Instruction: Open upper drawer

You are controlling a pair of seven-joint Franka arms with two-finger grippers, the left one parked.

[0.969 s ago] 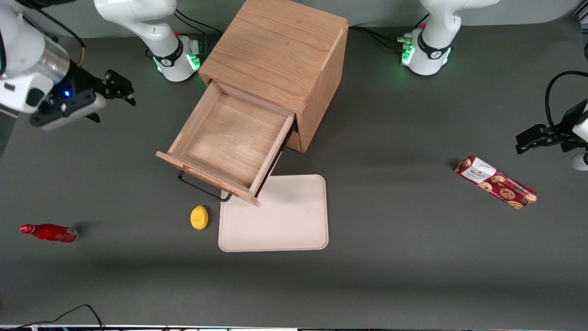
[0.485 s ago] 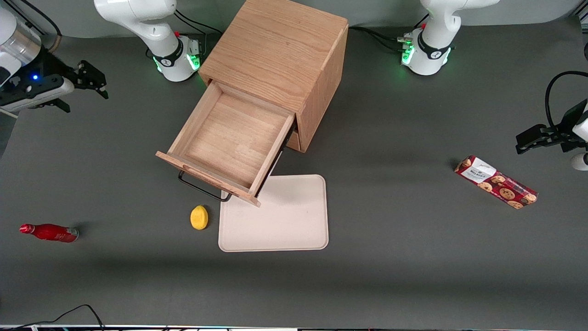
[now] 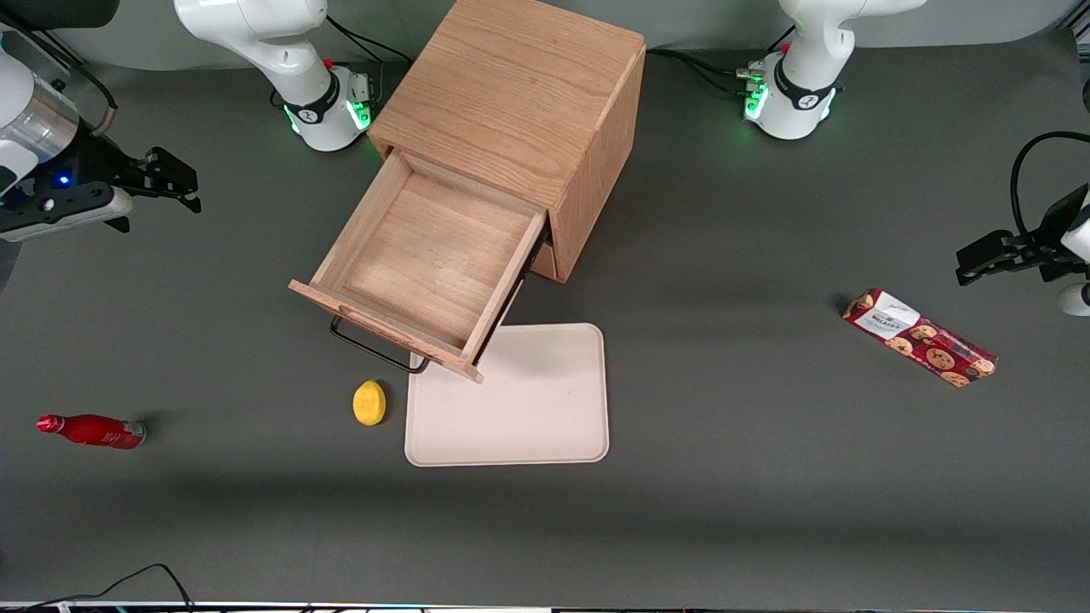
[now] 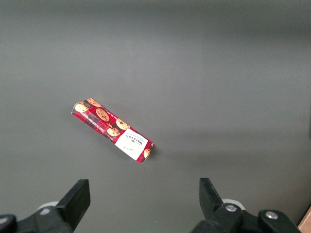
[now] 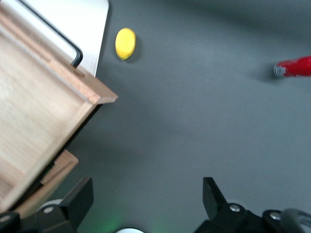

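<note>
Out of the oak cabinet [image 3: 519, 111], pulled well forward and empty: upper drawer [image 3: 421, 260]. Stiff wood on slides, likely light; best taken by thin black bar handle [image 3: 375, 349]. Well apart, toward working arm's end of table [image 3: 766, 511], hand [image 3: 174, 180] spread, holding nothing.

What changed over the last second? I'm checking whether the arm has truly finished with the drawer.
The claw drew away from the cabinet toward the working arm's end of the table, then dipped slightly nearer the front camera, open and empty. The upper drawer stayed pulled out, and the lemon, tray, red bottle and cookie box did not move.
</note>
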